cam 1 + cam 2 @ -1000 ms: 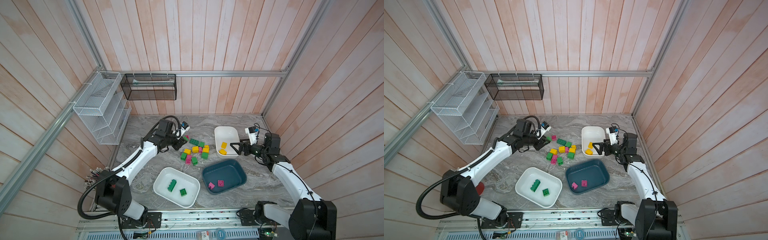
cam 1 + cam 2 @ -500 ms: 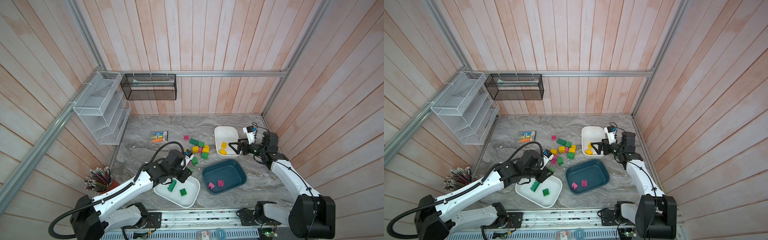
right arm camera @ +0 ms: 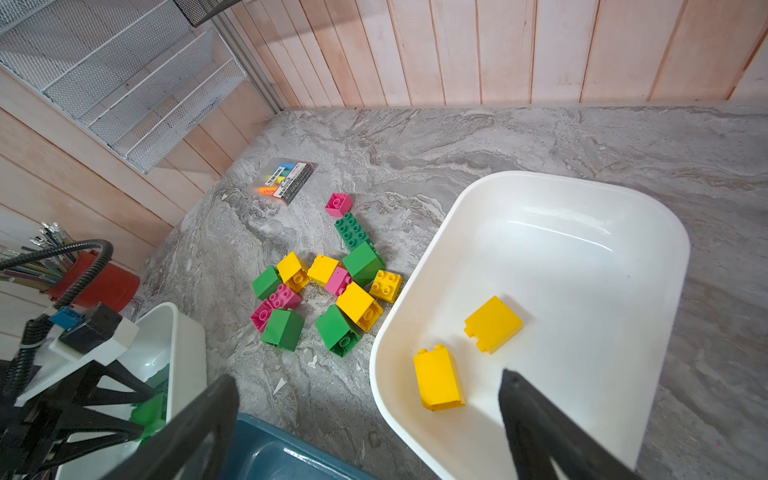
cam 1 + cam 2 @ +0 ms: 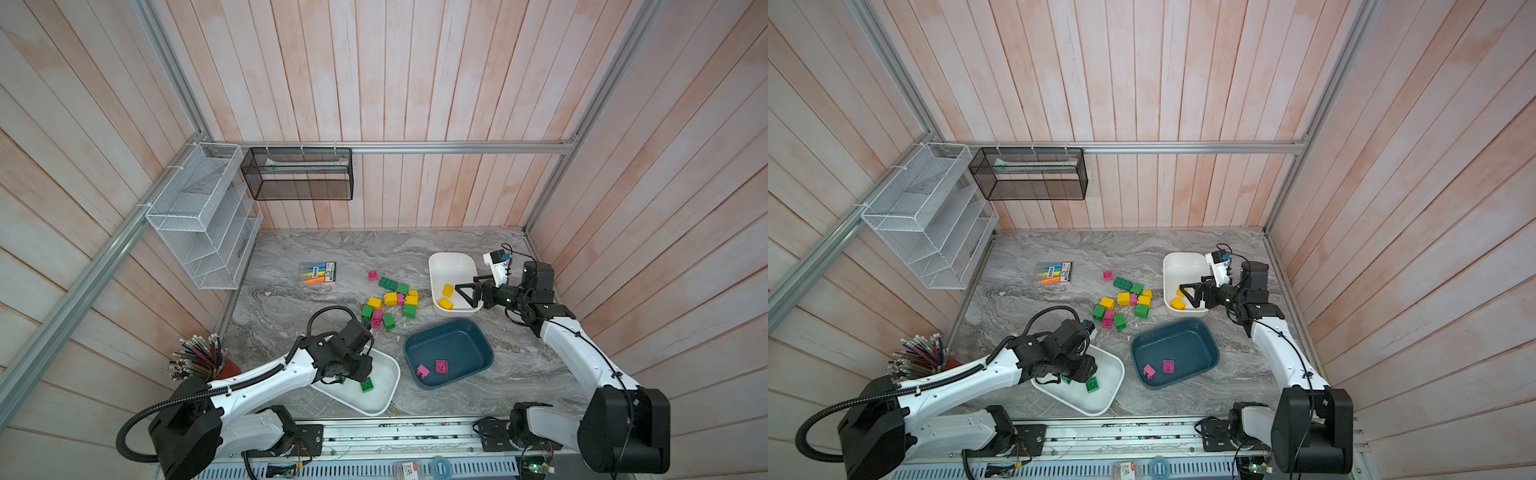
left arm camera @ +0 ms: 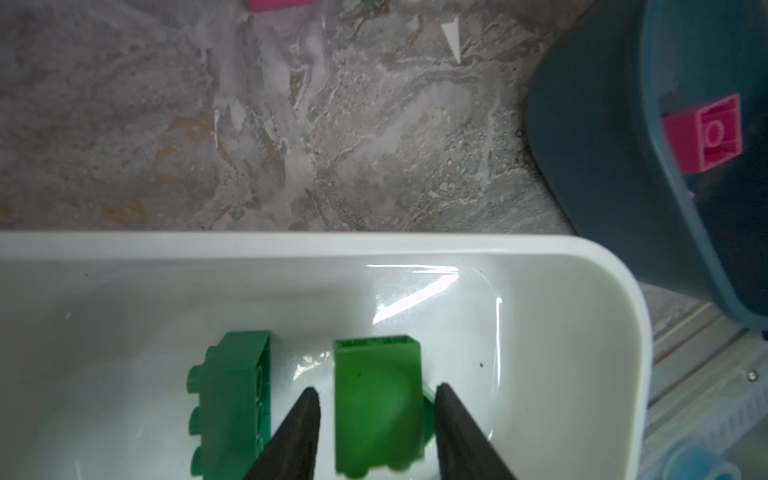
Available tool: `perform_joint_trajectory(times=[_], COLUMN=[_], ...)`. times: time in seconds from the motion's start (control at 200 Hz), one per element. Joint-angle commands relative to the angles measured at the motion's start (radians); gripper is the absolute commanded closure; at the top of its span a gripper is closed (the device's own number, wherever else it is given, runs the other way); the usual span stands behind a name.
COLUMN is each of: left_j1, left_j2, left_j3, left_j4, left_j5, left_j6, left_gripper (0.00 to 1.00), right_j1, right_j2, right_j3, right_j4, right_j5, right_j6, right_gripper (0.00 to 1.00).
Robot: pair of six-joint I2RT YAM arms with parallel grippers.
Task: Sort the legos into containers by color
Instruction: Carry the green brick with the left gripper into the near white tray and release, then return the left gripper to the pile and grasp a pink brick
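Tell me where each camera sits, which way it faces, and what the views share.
Top views: high above the robot's side, looking down on the table, left arm and right arm.
Left wrist: on the left arm, facing down into the near white tub; left gripper straddles a green brick.
Right wrist: on the right arm, facing across the far white tub toward the loose pile; right gripper open.
Shared: every view shows the teal tub.
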Motion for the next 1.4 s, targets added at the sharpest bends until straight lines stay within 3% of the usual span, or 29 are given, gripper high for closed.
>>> perform_joint_trajectory(times=[0.0,0.12,0.25,0.38,0.475,0.665,0.895,1.005,1.395], left_j1=[-0.002,0.020,0.147,0.288,0.335,0.360,0.386,0.392,0.404], left_j2=[-0.025,-0.067,-0.042,0.098,0.254,0.561,0.820,0.903,1.064], left_j3=[0.070,0.134,0.219,0.319,0.431,0.694,0.908,0.976,1.057], left_j4=[0.009,0.015,0.042,0.146,0.198,0.222,0.271,0.259,0.243], left_j5=[-0.002,-0.015,-0.026,-0.024,-0.050,-0.101,-0.180,-0.227,-0.188], left_j6=[0.029,0.089,0.186,0.218,0.222,0.222,0.195,0.193,0.150], left_gripper=[0.39,0.31,0.30,0.29,0.29,0.29,0.30,0.30,0.34], right_j1=[0.006,0.006,0.006,0.006,0.006,0.004,0.006,0.005,0.005], right_j2=[-0.018,-0.018,-0.021,-0.022,-0.029,-0.043,-0.049,-0.054,-0.031], right_j3=[0.021,0.023,0.024,0.021,0.018,0.017,0.004,0.005,0.012], right_j4=[-0.010,-0.007,0.002,0.010,0.010,0.004,0.016,0.008,-0.001], right_j5=[-0.014,-0.009,-0.004,-0.001,0.008,0.017,0.017,0.027,0.032], right_j6=[-0.012,-0.013,-0.013,-0.007,-0.006,-0.005,0.006,-0.002,-0.012], right_gripper=[0.02,0.02,0.02,0.02,0.02,0.02,0.02,0.02,0.02])
